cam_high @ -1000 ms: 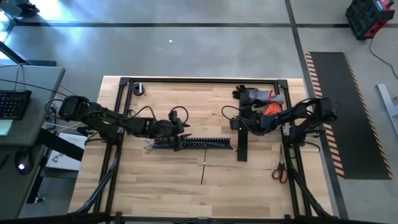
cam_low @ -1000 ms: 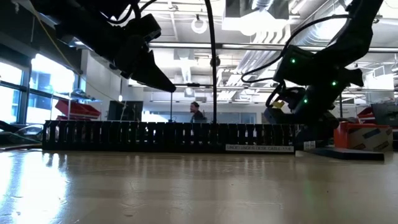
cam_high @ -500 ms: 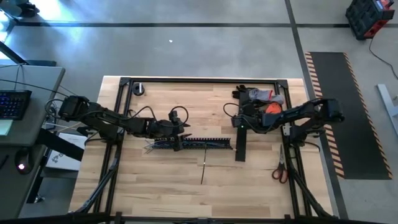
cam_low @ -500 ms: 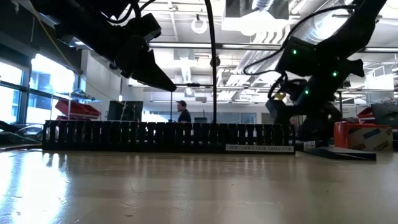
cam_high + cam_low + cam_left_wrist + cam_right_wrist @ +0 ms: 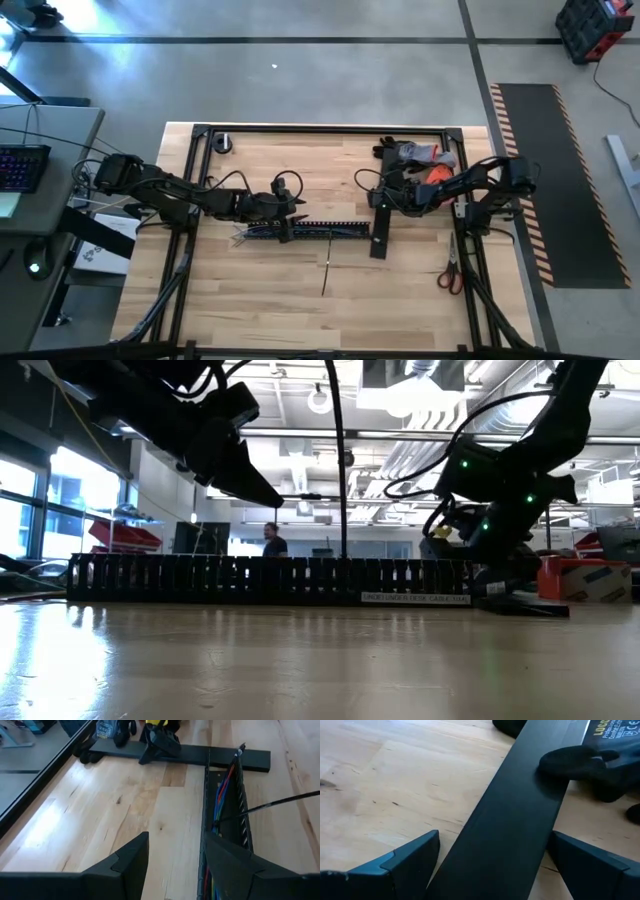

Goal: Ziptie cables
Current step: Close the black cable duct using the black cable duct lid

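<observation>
Cables [image 5: 220, 802] in duct [image 5: 240, 815] — beneath open left claw [image 5: 175, 865]

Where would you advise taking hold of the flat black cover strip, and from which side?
Grip the cover strip across its narrow width, near the middle by the right pincer, coming from above. It lies flat on the table, long and thin, so only its two long edges offer purchase; the open fingers already straddle it.

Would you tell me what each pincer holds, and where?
Left pincer: nothing, open over the duct. Right pincer straddles the black cover strip across its width; not gripping it yet.
</observation>
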Motion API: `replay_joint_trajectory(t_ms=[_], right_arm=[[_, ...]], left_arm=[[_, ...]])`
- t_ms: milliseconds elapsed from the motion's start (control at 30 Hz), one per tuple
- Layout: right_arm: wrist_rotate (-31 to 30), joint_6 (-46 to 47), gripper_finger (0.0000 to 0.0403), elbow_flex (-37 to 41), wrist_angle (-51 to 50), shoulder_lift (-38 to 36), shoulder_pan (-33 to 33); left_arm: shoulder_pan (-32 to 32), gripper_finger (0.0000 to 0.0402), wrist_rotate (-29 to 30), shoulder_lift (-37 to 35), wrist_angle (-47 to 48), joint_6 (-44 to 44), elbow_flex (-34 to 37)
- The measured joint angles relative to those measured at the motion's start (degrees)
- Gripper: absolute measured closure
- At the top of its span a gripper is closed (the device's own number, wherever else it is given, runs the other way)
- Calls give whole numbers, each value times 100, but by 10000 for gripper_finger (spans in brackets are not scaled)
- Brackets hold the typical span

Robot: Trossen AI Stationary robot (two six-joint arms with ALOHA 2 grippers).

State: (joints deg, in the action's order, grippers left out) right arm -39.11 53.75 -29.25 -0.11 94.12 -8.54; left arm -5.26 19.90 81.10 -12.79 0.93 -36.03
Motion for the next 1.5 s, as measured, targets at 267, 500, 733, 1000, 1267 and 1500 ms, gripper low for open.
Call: replay_joint_trajectory(t_ms=[267, 500, 733, 1000, 1267, 1500], right_arm=[[12, -306, 72, -1, 123, 7, 29], [212, -621, 148, -5, 207, 7, 16], [604, -943, 187, 9, 96, -294, 9], [1088, -1387, 188, 15, 124, -1017, 16], [1471, -1928, 188, 15, 167, -1484, 44], [2225, -2031, 188, 6, -36, -1698, 22]], left_arm=[[0, 228, -2, 0, -1, 39, 0], [0, 228, -2, 0, -47, 46, 0], [-2, 228, -2, 0, -44, 98, 0], [-4, 228, -2, 0, -40, 96, 0], [-4, 228, -5, -4, -29, 95, 0], [-4, 228, -6, -61, -28, 92, 0]])
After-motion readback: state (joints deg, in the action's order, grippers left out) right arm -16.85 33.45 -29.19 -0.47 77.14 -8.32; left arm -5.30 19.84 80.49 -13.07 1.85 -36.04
